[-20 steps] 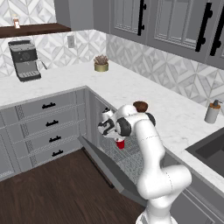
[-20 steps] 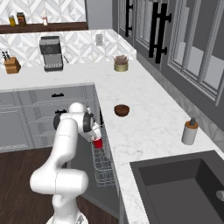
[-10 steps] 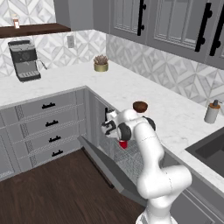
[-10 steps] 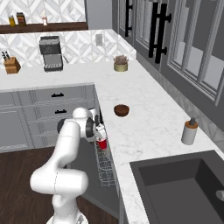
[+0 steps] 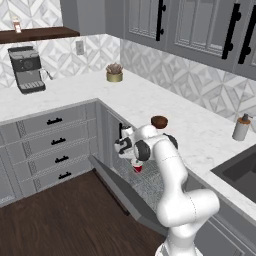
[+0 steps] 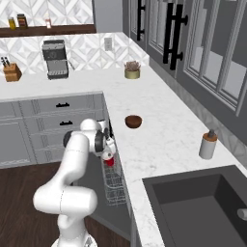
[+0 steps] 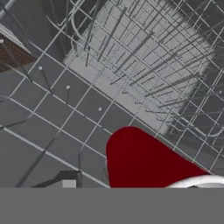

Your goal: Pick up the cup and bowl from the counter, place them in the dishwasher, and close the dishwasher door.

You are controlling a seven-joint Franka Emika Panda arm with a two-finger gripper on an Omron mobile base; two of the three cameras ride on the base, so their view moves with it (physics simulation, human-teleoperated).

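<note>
- The tool point(image 5: 135, 161) hangs low over the open dishwasher point(image 5: 145, 185), its jaws open at the cup point(image 5: 137, 167), which sits red and small under the wrist in both base views
- In the hand view the cup point(image 7: 144, 162) fills the lower middle with its white rim at the bottom right, above the silver wire rack point(image 7: 144, 65) (one fingertip shows at the bottom left, clear of the cup)
- The dishwasher door point(image 5: 125, 192) is folded down toward the dark wood floor point(image 5: 55, 220), hinged at its lower edge
- The bowl point(image 6: 133, 121) rests alone on the worktop point(image 6: 159, 130), well apart from the cup and just beyond the dishwasher opening
- A grey soap bottle point(image 6: 208, 144) stands near the sink point(image 6: 198, 202); a gold plant pot point(image 6: 131, 71) sits in the far corner, a coffee machine point(image 6: 55, 60) further left
</note>
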